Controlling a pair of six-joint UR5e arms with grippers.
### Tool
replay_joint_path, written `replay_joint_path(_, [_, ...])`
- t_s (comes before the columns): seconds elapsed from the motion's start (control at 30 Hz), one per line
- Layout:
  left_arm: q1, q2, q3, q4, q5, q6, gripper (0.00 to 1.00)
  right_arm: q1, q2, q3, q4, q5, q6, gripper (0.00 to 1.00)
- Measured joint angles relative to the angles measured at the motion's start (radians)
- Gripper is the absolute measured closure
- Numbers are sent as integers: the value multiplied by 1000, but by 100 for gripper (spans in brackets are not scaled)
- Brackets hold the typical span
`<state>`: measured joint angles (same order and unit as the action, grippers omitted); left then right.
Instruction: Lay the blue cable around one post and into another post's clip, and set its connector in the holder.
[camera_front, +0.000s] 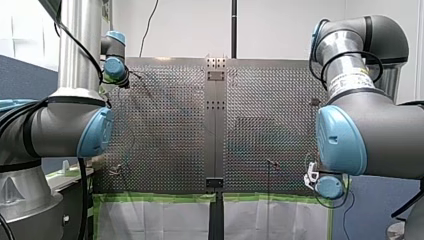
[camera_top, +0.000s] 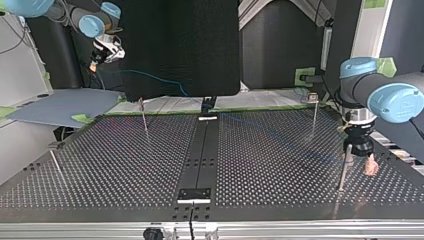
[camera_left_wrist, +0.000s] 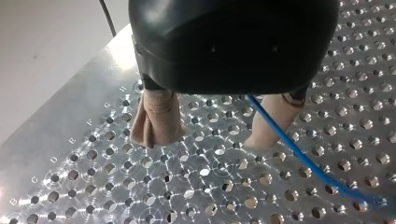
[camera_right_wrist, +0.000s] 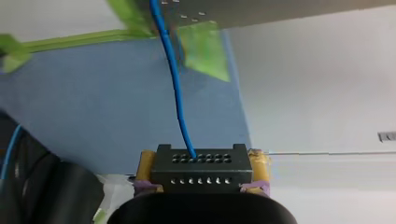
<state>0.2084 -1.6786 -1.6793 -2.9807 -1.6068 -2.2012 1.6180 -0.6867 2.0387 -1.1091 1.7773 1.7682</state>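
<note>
Off the table's edge, out over blue floor, sits the black connector (camera_right_wrist: 201, 168), and my right gripper (camera_right_wrist: 203, 161) has it clamped tight, a yellow pad (camera_right_wrist: 148, 163) pressed on each side. From the connector's top row of holes the blue cable (camera_right_wrist: 175, 84) climbs away ahead of the gripper, straight toward the table's rim, passing between strips of green tape (camera_right_wrist: 205, 51).

Over to the top view: that same cable shows as a thin blue line at the view's upper left, dropping from my right gripper toward the table's far edge, then running faintly across the perforated table (camera_top: 125, 165) to the view's right.

There my left gripper (camera_left_wrist: 210, 140) hangs low over the plate, beige pads (camera_left_wrist: 156, 121) spread wide, gripping nothing. The cable comes out from under its body close along the inner face of one pad and trails off across the holes; whether it touches that pad, I can't tell. In the top view a thin upright post (camera_top: 344, 172) stands just beside this gripper.
</note>
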Motion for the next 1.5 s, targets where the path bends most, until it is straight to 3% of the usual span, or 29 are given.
replay_joint_path(0.1, [-1,0,0,0,0,0,0,3,27,-2,-21,-27,-27,100])
replay_joint_path(0.23, [-1,0,0,0,0,0,0,10,53,-25,-13,-60,-59,100])
replay_joint_path(0.53, [-1,0,0,0,0,1,0,19,6,-92,50,-128,-124,100])
replay_joint_path(0.67, [-1,0,0,0,0,1,0,17,-27,-125,83,-161,-113,100])
replay_joint_path(0.9, [-3,0,0,0,0,1,0,1,-88,-145,103,-222,-58,100])
replay_joint_path(1.03, [-6,0,0,0,0,1,0,-9,-113,-146,99,-259,-40,100])
replay_joint_path(1.23, [-12,0,0,-1,-5,1,0,-24,-120,-146,83,-312,-38,100])
replay_joint_path(1.5, [-16,0,0,-3,-6,1,0,-26,-115,-146,57,-375,-62,100])
